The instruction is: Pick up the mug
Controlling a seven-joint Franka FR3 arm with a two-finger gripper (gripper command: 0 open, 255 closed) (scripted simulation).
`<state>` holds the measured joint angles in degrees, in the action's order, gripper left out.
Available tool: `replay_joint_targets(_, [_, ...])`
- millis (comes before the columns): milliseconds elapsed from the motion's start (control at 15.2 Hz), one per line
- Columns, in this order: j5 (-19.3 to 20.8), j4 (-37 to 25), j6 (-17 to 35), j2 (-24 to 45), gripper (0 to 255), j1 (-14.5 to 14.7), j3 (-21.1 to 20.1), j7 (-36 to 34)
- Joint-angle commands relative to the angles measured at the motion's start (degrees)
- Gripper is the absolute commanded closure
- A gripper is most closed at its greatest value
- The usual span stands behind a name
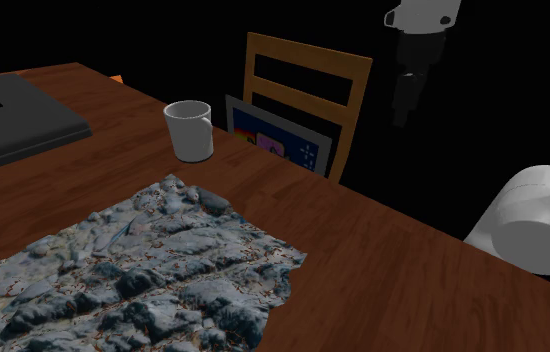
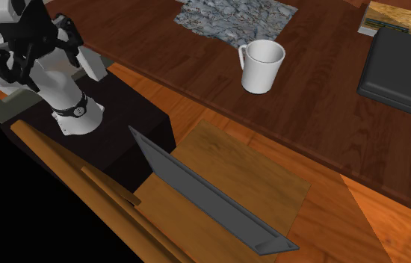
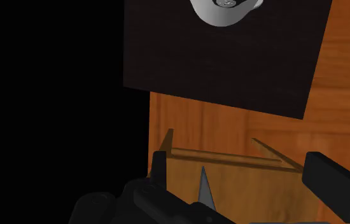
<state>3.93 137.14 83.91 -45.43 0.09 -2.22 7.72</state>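
The mug is white and stands upright on the dark wooden bench, close to the edge on the chair's side, mouth up and handle turned toward the shoulder view's right. Near it, toward the shoulder view's lower left, a mat printed like grey-blue rock lies flat on the wood; the mug stands apart from the mat's corner. Further along the bench sits a flat black slab, and in the second exterior view a book lies just beyond that slab. Behind the mug, off the bench, is a wooden chair. A grey board stands on edge on its seat, and the face that shows in the shoulder view carries a bright picture in blue, yellow and pink. Beside the chair, on an orange wood floor, is the black stand with the white arm rising from it. The pincer hangs high against the black area toward the shoulder view's upper right, pointing down and well apart from the mug. In the wrist view its two fingers stand wide apart and clasp nothing. Under them I can see the stand's black top, and a thin grey sliver, which may be the board seen edge on.
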Motion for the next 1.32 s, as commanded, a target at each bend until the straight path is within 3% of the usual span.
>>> replay_joint_targets(0, [0.0, 0.0, 0.0, 0.0, 0, 0.0, 0.0, 0.0])
replay_joint_targets(660, [-6.6, -13.2, 4.9, 18.1, 0, 2.3, -7.3, -9.3])
replay_joint_targets(1254, [-8.0, -30.5, 5.9, 35.9, 0, 3.9, -12.8, -17.6])
